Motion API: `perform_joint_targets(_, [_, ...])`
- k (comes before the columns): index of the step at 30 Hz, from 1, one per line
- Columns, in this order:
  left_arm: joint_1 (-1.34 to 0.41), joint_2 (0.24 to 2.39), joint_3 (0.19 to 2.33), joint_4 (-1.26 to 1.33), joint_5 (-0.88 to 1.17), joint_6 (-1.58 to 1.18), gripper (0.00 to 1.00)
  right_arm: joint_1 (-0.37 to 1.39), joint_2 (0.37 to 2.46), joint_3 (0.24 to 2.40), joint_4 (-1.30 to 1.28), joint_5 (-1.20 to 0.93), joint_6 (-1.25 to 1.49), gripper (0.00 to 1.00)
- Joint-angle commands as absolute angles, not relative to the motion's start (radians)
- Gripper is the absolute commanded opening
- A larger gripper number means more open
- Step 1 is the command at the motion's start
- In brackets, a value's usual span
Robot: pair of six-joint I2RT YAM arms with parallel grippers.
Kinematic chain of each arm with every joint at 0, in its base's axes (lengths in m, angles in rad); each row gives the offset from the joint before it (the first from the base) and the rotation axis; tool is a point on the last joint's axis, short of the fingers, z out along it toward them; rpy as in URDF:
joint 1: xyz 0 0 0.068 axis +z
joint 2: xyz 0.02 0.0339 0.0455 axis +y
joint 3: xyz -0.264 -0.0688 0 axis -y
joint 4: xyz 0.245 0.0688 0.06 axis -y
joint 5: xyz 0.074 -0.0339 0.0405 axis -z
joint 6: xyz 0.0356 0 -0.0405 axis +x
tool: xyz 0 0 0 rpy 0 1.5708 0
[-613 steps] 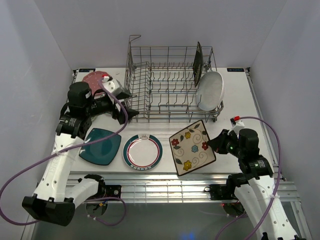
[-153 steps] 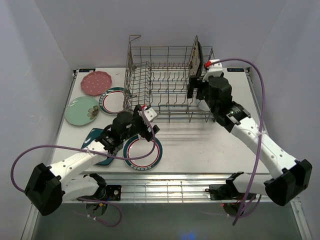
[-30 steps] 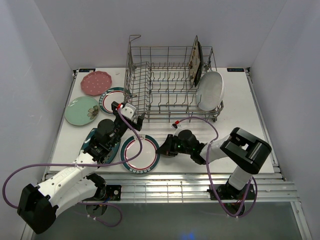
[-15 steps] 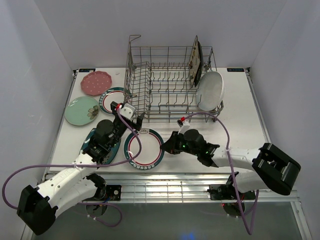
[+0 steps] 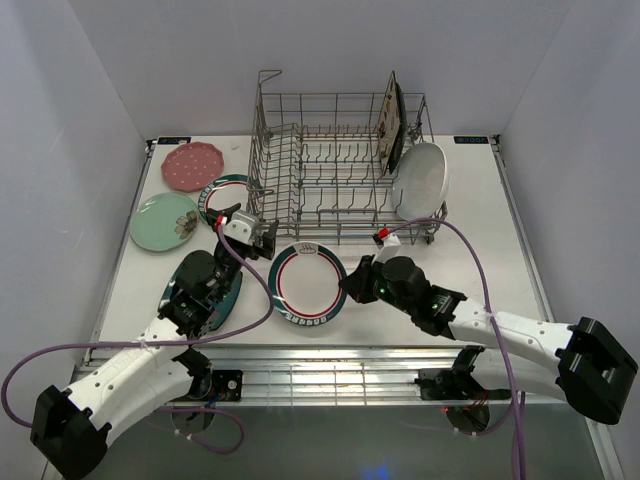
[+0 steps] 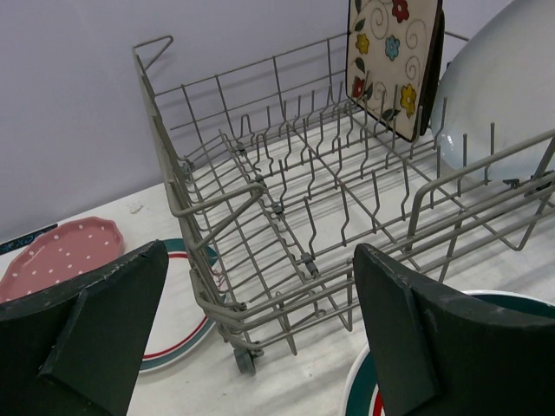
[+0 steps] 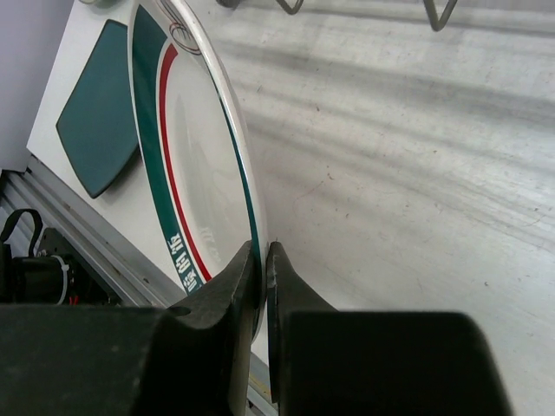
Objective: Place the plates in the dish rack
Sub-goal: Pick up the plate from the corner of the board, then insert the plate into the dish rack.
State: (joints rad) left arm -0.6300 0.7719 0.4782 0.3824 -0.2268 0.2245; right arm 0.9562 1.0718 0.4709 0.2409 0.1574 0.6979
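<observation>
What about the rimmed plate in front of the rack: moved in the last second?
Yes. The rimmed plate has shifted right and toward the dish rack, closer to its front rail, pinched at its rim by the right gripper.

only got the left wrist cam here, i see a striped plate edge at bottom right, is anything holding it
observer: yes, the right hand is shut on the rim of that round plate, just in front of the rack.
operator: ok, any plate on the table i cant see
observer: a teal square plate lies under the left arm, to the left of the held one.
</observation>
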Motion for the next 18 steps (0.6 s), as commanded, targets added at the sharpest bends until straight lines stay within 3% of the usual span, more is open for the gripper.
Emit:
perform_joint_targets(1, [-0.623, 0.733, 0.466, 0.428, -0.256, 0.229, 0.98, 0.962, 0.996, 0.540, 0.223, 0.231, 0.666, 0.08])
perform_joint_targets(18, [-0.617, 0.732, 0.463, 0.431, -0.245, 0.235, 0.98, 0.962, 0.871, 0.776, 0.031, 0.397, 0.531, 0.08])
